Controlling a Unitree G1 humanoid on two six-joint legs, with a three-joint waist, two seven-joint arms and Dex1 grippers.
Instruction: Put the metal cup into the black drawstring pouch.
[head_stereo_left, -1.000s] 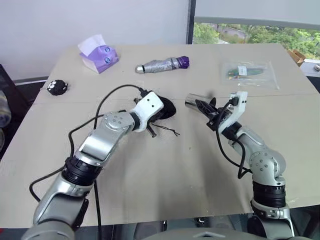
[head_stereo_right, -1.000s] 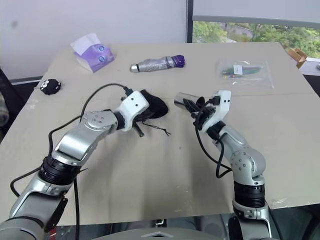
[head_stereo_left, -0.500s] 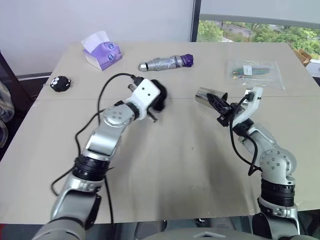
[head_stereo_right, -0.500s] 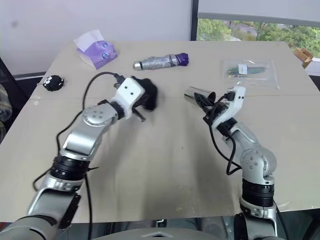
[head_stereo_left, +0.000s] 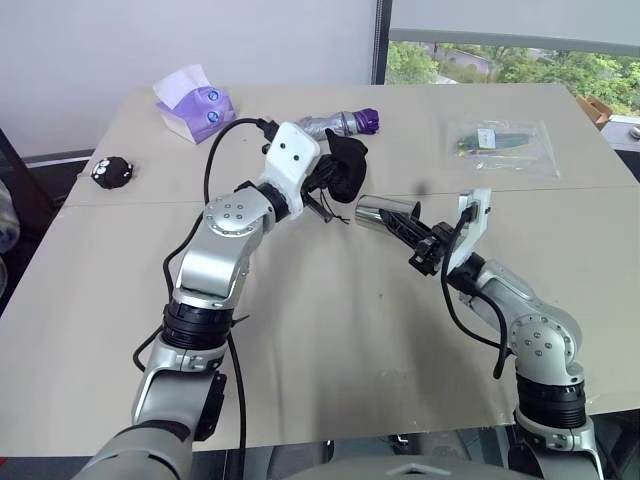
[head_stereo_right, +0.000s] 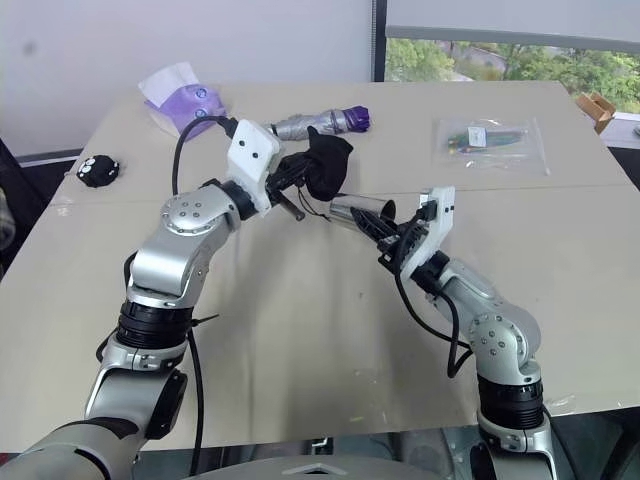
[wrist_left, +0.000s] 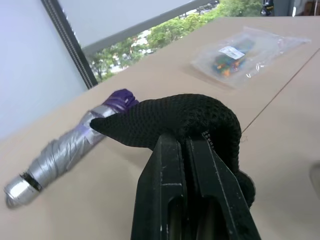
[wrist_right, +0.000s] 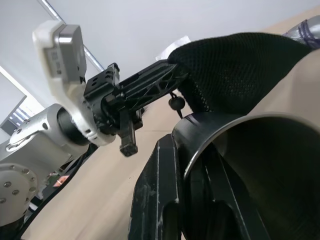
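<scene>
Lifted over the worktop (head_stereo_left: 330, 330), the left gripper (head_stereo_left: 325, 187) clenches the limp, floppy pouch (head_stereo_left: 347, 166) while the right gripper (head_stereo_left: 400, 230) pinches the rim of the rigid, slick cup (head_stereo_left: 380, 211), likely best held there.

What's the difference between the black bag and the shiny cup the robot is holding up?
The black drawstring pouch is soft, matte fabric, hanging limp from the left pincer; the metal cup is rigid, shiny steel, lying sideways on the right pincer. The pouch droops in folds; the cup keeps its tube shape. Both are held above the table, close together.
</scene>
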